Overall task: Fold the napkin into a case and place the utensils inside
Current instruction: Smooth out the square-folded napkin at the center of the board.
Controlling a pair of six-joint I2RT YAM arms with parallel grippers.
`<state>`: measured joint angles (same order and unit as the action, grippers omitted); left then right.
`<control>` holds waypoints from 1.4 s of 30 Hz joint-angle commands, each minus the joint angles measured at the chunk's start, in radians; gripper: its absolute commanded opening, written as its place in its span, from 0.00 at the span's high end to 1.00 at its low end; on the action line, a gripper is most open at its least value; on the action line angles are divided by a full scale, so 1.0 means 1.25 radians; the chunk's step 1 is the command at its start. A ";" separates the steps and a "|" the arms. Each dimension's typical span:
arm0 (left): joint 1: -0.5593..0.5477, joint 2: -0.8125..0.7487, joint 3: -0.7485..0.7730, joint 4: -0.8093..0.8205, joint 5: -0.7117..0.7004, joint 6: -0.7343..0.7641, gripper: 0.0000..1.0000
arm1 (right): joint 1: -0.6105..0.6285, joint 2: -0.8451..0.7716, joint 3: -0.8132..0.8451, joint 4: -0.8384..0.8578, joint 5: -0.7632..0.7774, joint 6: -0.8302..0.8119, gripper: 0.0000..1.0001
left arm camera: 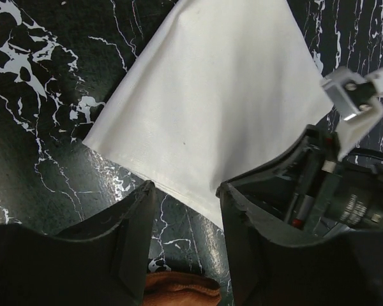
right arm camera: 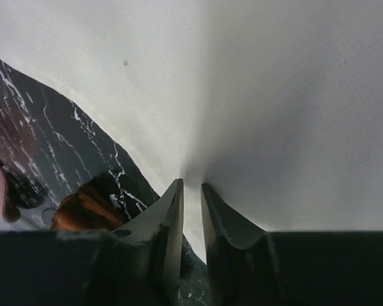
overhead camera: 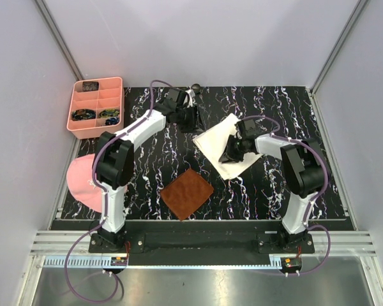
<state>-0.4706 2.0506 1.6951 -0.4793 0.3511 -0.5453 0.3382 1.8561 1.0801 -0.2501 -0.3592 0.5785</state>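
Cream-white and soft, the big plain cloth napkin point(overhead camera: 214, 143) lies spread out on the black table with white marble streaks point(overhead camera: 255, 191). It is over on the right side, just past the brown bumpy square mat point(overhead camera: 187, 193), and it is not folded up yet. The right gripper point(right arm camera: 190, 191) sits low on the napkin. Its two fingers are squeezed almost together with no cloth pinched between them, and the cloth lies flat at that spot. The left gripper point(left arm camera: 186, 188) hangs near the napkin's left corner with its fingers partly open and nothing in them. I think the napkin is very light and floppy, so it will sag and wrinkle when lifted and may slide on the smooth table. It will not break. A corner or an edge looks like a good place to hold it, with one gripper at each end so the fold comes out straight. I cannot pick out the spoon and fork in any view. A pink tray with little boxes point(overhead camera: 80, 127) stands at the far left. Some tiny print shows on a dark round part point(left arm camera: 354, 204) in the left wrist view, but it is too small to read. The napkin has no label.
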 commanded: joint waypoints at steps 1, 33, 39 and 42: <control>0.016 -0.050 0.006 0.005 -0.011 0.032 0.51 | -0.003 0.028 0.012 -0.001 0.045 -0.027 0.75; -0.065 0.192 0.131 -0.008 0.071 -0.021 0.39 | -0.340 -0.198 0.006 -0.283 0.105 -0.184 0.16; -0.070 0.209 0.125 0.010 0.108 -0.023 0.37 | -0.364 -0.172 -0.036 -0.254 0.086 -0.171 0.15; -0.074 0.209 0.124 0.021 0.114 -0.020 0.37 | -0.364 -0.156 -0.049 -0.239 0.079 -0.156 0.15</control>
<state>-0.5556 2.3070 1.8137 -0.4953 0.4416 -0.5770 -0.1154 1.6428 1.0321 -0.5930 -0.2146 0.3565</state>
